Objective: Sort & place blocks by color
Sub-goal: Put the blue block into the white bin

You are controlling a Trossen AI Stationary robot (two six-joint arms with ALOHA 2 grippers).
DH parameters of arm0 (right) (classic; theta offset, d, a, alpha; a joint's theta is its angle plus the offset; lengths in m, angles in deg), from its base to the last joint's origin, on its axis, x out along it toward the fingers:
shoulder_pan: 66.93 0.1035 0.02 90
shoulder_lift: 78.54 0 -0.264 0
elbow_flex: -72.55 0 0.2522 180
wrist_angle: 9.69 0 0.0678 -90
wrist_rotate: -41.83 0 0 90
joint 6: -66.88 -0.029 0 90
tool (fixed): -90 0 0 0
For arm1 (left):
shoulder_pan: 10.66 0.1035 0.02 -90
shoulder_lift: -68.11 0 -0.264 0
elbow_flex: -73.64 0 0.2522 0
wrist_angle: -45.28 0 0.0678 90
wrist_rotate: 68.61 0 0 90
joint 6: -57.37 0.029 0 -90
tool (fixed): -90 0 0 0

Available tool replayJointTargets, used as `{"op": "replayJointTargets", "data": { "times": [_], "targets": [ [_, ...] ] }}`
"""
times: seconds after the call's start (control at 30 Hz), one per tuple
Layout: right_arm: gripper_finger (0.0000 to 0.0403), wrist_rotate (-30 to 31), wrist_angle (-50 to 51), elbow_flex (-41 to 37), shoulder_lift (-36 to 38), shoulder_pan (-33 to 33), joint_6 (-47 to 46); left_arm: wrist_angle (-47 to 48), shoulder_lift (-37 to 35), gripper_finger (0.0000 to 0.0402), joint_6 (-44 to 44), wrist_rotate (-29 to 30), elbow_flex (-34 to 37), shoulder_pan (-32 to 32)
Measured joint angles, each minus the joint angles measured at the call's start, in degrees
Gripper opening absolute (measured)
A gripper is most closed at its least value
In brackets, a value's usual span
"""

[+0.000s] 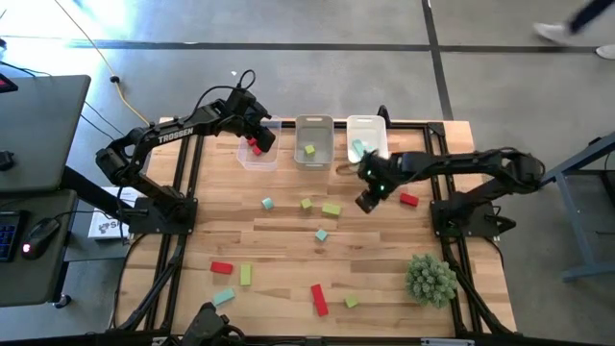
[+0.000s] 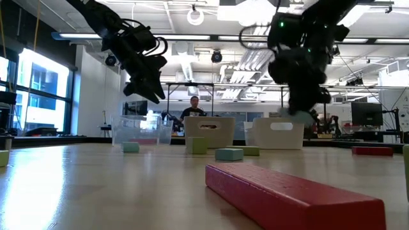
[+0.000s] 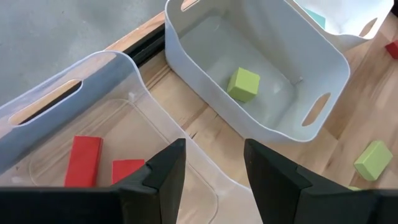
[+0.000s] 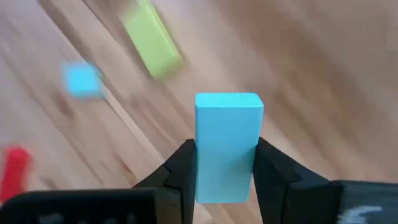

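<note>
Sorting is barely under way: the right end effector (image 4: 224, 163) pinches a teal block (image 4: 227, 146) above the tabletop (image 1: 288, 240), near the right-hand bin (image 1: 366, 126), which already shows some teal. The left end effector (image 3: 213, 171), fingers spread and empty, hovers over the left bin (image 3: 127, 68) holding two red blocks (image 3: 83, 160). The middle bin (image 3: 323, 59) has one yellow-green block (image 3: 243, 84). Roughly ten blocks (red, teal, yellow-green) are unsorted, among them a red bar (image 1: 318, 299).
</note>
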Motion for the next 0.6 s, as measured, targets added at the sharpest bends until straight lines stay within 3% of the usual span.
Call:
{"op": "replayJointTargets", "data": {
  "times": [0.37,0.6],
  "targets": [
    [0.0095,0.5,-18.2,0.11,5.98,-13.06,8.37,0.05,0.0,0.0154,-4.03,0.01,0.0,-0.89],
    [0.0095,5.62,-28.13,0.14,5.98,-20.69,15.59,0.11,0.0,0.0154,-4.62,-0.01,0.0,-3.29]
  ]
}}
